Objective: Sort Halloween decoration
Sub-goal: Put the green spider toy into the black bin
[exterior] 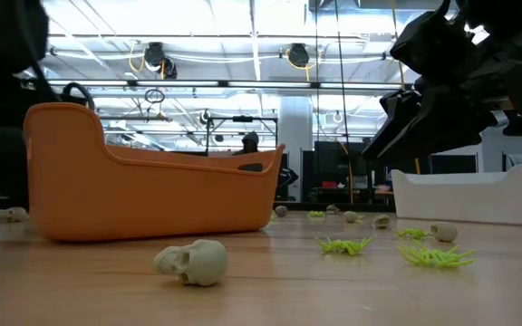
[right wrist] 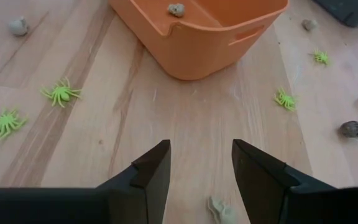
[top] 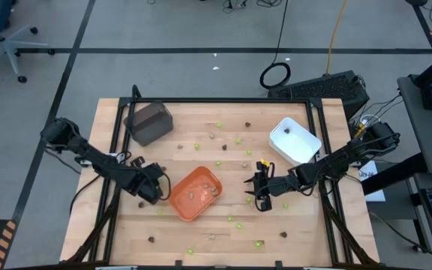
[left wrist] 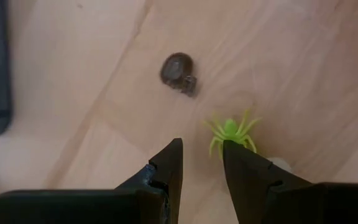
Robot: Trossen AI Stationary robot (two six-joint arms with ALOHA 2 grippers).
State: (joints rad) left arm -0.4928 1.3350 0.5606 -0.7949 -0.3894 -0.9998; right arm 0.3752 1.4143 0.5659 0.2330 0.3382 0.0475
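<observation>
the left gripper (top: 158,190) hangs low over the counter (top: 201,232) just left of the orange tray (top: 195,193), jaws spread a little and empty, with a green spider (left wrist: 232,132) at one fingertip and a dark brown skull (left wrist: 179,71) a bit beyond it. the right gripper (top: 262,196) sits on the tray's other side, jaws apart and holding nothing, a tan skull (right wrist: 222,210) on the wood between its tips. a few tan pieces lie inside the orange tray. more green spiders (exterior: 435,256) and skulls (exterior: 194,263) are scattered over the counter around it. a white tray (top: 294,140) stands at the far right, a dark grey tray (top: 149,122) at the far left
</observation>
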